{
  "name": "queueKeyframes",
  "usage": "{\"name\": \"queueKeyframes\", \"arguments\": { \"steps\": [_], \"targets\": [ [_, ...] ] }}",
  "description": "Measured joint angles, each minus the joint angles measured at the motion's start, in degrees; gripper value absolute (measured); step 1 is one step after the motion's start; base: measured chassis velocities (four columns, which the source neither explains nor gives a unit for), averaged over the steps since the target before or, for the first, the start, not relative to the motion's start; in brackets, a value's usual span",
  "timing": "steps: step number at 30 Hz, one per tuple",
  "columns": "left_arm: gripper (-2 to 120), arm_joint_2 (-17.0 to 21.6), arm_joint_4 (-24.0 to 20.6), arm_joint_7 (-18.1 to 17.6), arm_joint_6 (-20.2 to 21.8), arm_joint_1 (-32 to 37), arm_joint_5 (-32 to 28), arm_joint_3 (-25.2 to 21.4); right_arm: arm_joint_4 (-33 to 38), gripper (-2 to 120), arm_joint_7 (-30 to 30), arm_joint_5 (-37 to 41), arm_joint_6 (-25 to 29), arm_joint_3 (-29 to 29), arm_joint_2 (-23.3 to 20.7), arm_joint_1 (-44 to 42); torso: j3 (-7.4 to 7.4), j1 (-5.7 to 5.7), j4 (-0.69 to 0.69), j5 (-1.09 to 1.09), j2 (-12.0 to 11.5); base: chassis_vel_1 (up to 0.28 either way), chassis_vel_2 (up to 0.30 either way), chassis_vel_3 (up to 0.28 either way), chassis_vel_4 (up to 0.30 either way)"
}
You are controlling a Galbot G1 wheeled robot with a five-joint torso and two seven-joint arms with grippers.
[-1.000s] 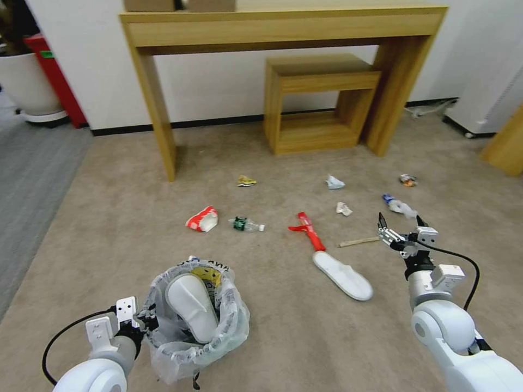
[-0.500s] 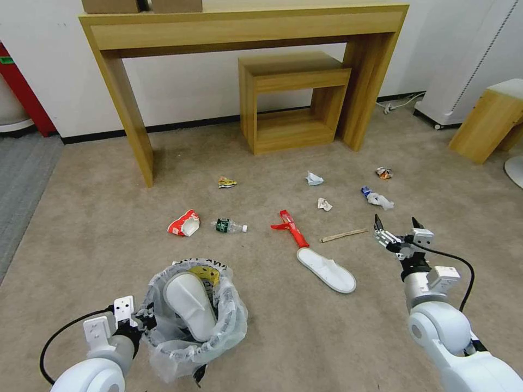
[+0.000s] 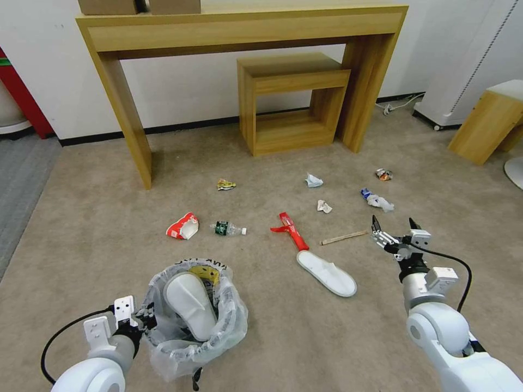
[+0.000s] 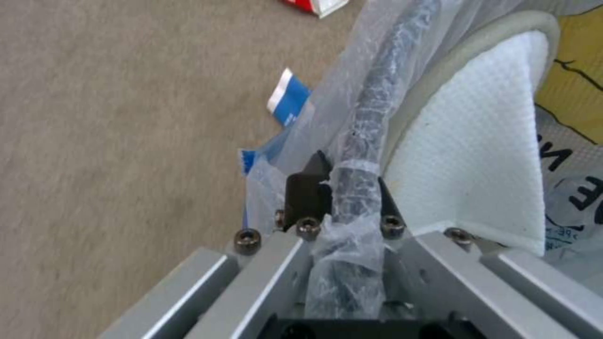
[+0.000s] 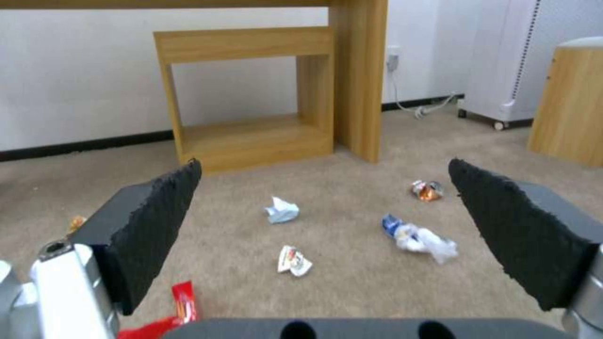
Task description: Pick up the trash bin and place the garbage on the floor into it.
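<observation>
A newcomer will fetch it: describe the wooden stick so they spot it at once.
Start at the tall wooden table by the wall and come forward over the carpet to the white slipper lying flat. The wooden stick lies just beyond it, beside the red wrapper: thin, straight, pale wood.

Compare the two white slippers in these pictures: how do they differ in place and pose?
The slipper in the trash bin stands propped inside the bag-lined trash bin, which the left gripper clamps at its rim. The slipper on the floor lies flat on the carpet, touching the red wrapper, with the open right gripper held beyond it. Both are white, with the same shape.
</observation>
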Motion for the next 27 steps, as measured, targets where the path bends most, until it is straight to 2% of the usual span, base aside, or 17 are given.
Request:
{"name": "queueKeyframes", "arguments": {
  "steps": [8,27],
  "targets": [
    [1,0.02,0.27,-0.02,-0.07,-0.15,-0.14,0.07,-0.48,100,-0.18,-0.17,0.49,-0.27,0.05,0.3,0.01,0.0,-0.01,0.0,0.0,-0.118,0.109,0.116,-0.111],
    [1,0.63,1.26,-0.03,-0.36,-0.95,-0.74,0.02,-1.8,100,-0.25,-0.49,0.62,-1.35,0.46,1.38,-0.01,0.0,0.0,0.01,0.0,-0.045,0.052,0.051,-0.052]
  ]
}}
